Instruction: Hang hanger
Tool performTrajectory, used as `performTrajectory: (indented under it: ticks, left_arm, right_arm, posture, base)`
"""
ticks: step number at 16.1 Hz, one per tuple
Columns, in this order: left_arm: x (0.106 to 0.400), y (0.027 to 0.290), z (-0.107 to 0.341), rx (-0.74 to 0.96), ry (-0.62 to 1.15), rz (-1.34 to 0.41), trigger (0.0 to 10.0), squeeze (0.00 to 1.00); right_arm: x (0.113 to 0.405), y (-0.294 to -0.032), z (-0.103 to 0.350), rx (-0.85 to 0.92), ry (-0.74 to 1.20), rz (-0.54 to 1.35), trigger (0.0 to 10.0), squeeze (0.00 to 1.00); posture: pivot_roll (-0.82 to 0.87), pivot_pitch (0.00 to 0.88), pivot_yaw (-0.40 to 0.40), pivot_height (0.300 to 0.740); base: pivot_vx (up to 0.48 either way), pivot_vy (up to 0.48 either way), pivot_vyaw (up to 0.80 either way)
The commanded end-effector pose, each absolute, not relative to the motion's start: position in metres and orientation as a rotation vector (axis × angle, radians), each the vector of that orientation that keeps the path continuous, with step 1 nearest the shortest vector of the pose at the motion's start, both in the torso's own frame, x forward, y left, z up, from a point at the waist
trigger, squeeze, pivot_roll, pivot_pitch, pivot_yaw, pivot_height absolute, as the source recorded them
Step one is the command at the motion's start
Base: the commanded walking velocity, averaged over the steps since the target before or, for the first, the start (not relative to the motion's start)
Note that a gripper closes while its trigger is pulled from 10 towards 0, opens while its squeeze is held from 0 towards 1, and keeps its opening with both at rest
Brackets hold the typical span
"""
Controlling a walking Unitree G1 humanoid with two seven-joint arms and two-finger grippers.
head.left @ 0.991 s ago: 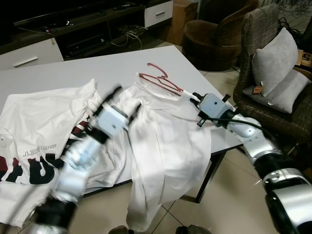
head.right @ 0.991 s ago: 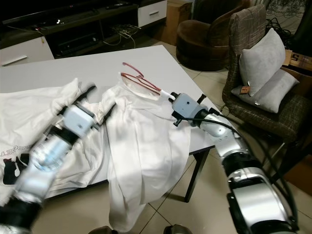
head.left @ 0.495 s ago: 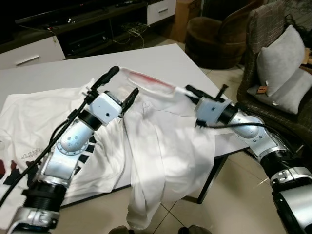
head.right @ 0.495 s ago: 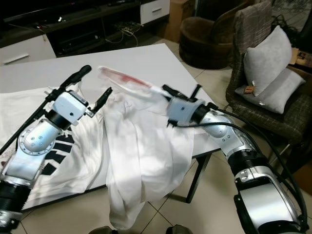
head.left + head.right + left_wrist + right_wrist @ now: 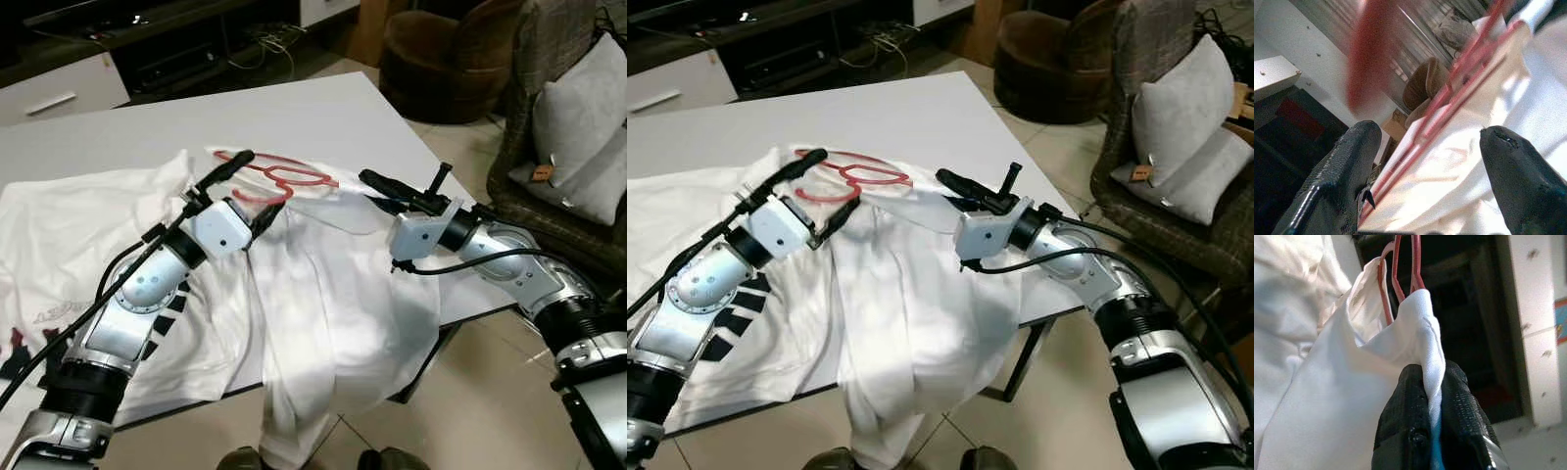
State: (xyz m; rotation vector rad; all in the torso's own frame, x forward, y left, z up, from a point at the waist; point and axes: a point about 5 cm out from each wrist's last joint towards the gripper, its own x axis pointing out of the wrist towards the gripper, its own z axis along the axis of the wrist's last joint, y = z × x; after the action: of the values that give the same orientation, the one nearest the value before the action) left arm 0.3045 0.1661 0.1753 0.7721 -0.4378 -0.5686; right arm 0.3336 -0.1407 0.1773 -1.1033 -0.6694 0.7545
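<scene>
bright, sharp; wrist foreground blurred

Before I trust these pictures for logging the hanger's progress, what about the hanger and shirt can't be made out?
- Hanger: its lower part is under the white shirt in the eye views.
- Hanger hook: a red blur in the left wrist view, too close to the lens.
- Shirt hem: cut off by the bottom edge of the eye views.
- Right gripper: fingers pinch the shirt; the fold hides how far the hanger reaches inside.

Dark printed lettering marks the near left white shirt (image 5: 49, 313). It is creased and cannot be read. No other text is legible.
</scene>
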Motion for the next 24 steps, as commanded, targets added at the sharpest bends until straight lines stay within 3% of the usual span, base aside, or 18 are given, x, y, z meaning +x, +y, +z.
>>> performTrajectory:
  ticks: [1,8,9,10,11,22,23,24]
  left_arm:
    - [0.305,0.165,0.177,0.811,-0.443,-0.596,10.0,0.00]
    - [0.300,0.155,0.165,0.869,-0.421,-0.695,10.0,0.00]
    - [0.299,0.154,0.161,0.879,-0.405,-0.717,8.5,0.00]
    - [0.297,0.153,0.157,0.889,-0.391,-0.741,3.7,0.00]
    - [0.295,0.152,0.154,0.887,-0.380,-0.758,0.0,0.00]
    - [0.296,0.151,0.156,0.901,-0.379,-0.779,0.0,0.00]
    - [0.296,0.151,0.156,0.907,-0.388,-0.780,0.0,0.00]
    - [0.296,0.150,0.157,0.909,-0.394,-0.780,0.0,0.00]
  right_arm:
    - [0.330,-0.135,0.187,-1.123,-0.750,0.773,10.0,0.00]
    - [0.323,-0.133,0.196,-1.245,-0.874,0.795,10.0,0.00]
    - [0.323,-0.133,0.197,-1.253,-0.885,0.791,10.0,0.00]
    - [0.323,-0.133,0.197,-1.263,-0.895,0.787,10.0,0.00]
    - [0.323,-0.133,0.197,-1.272,-0.901,0.780,10.0,0.00]
    - [0.329,-0.136,0.205,-1.319,-0.969,0.657,10.0,0.00]
    - [0.330,-0.138,0.204,-1.307,-0.964,0.639,10.0,1.00]
    - [0.331,-0.139,0.205,-1.290,-0.959,0.628,10.0,1.00]
  posture:
    - [0.01,0.000,0.045,0.736]
    - [0.00,0.000,0.044,0.736]
    - [0.01,0.000,0.044,0.736]
    - [0.01,0.000,0.043,0.736]
    - [0.01,0.000,0.043,0.736]
    - [0.01,0.000,0.046,0.736]
    - [0.01,0.000,0.045,0.736]
    - [0.01,0.000,0.045,0.736]
  base:
    - [0.000,0.000,0.00]
    - [0.000,0.000,0.00]
    - [0.000,0.000,0.00]
    - [0.000,0.000,0.00]
    - [0.000,0.000,0.00]
    - [0.000,0.000,0.00]
    - [0.000,0.000,0.00]
    - [0.000,0.000,0.00]
